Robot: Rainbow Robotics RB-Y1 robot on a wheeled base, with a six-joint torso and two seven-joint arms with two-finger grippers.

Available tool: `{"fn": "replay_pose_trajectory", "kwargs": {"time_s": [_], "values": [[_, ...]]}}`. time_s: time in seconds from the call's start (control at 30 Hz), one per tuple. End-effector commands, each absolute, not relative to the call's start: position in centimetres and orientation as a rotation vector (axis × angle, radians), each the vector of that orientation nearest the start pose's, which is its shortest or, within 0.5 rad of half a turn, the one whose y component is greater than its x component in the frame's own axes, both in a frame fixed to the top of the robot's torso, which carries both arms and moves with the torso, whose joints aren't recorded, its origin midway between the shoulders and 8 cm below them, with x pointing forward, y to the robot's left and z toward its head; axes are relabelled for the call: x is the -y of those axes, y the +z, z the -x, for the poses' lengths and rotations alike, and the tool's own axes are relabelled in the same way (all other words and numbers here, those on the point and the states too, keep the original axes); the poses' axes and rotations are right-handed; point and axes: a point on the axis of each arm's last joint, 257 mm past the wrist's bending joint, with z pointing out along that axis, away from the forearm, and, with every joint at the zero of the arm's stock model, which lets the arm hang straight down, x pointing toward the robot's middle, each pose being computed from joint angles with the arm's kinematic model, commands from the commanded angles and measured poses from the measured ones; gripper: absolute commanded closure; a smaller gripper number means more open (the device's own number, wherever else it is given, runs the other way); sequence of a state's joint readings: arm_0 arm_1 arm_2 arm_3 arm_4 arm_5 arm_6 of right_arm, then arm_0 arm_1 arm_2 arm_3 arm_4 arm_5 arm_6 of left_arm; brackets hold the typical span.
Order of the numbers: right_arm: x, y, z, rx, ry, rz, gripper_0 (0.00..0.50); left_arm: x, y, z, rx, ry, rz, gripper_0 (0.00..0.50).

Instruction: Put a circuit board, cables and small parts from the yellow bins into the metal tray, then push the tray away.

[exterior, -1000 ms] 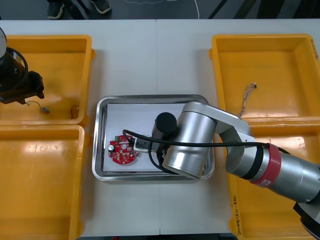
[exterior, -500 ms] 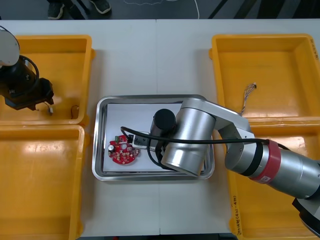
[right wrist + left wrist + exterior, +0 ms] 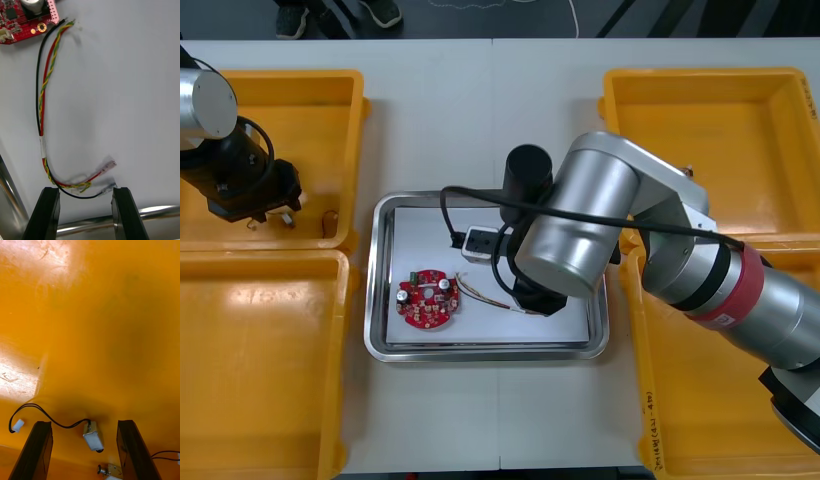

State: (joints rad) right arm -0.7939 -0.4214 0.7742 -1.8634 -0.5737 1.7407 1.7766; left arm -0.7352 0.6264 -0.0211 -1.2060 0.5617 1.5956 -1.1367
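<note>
Lying in the metal tray (image 3: 380,330): circuit board (image 3: 427,299) and red-yellow cable (image 3: 41,108).

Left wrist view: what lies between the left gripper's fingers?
A small metal part on a black cable, lying on the bin floor between the open left gripper's fingers, touching neither.

Glossy plastic bin (image 3: 725,140), shiny metal tray (image 3: 480,197)
</note>
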Motion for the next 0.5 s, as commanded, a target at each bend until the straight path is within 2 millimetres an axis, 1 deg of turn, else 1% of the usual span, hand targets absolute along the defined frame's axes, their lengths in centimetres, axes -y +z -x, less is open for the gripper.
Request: {"fn": "replay_pose_trajectory", "kwargs": {"time_s": [0.03, 0.1, 0.13, 0.17, 0.23, 0.27, 0.33, 0.43, 0.5], "values": [[3.9, -18.3, -43.8, -2.138, -0.230, 1.635, 0.100, -35.1, -21.9, -55.5, -2.691, -0.065, 0.433, 0.000], [4.3, -17.6, -44.0, -2.151, -0.223, 1.622, 0.099, -35.0, -22.0, -55.5, -2.690, -0.070, 0.432, 0.000], [5.0, -16.4, -44.2, -2.172, -0.218, 1.597, 0.100, -35.0, -22.4, -55.5, -2.688, -0.075, 0.431, 0.000], [5.2, -16.0, -44.3, -2.179, -0.221, 1.588, 0.100, -35.1, -22.4, -55.6, -2.684, -0.077, 0.432, 0.000], [6.4, -14.4, -44.8, -2.209, -0.231, 1.546, 0.100, -35.2, -22.9, -55.5, -2.679, -0.081, 0.432, 0.000], [6.4, -14.1, -44.9, -2.207, -0.224, 1.537, 0.099, -35.3, -23.0, -55.5, -2.677, -0.082, 0.433, 0.000], [6.7, -12.4, -45.8, -2.202, -0.207, 1.482, 0.101, -35.4, -23.5, -55.4, -2.678, -0.082, 0.433, 0.000], [7.6, -11.2, -46.5, -2.206, -0.200, 1.432, 0.099, -35.6, -23.8, -55.3, -2.680, -0.079, 0.437, 0.000], [8.8, -10.2, -47.2, -2.215, -0.192, 1.387, 0.100, -35.7, -24.3, -54.9, -2.690, -0.079, 0.447, 0.000]]}}
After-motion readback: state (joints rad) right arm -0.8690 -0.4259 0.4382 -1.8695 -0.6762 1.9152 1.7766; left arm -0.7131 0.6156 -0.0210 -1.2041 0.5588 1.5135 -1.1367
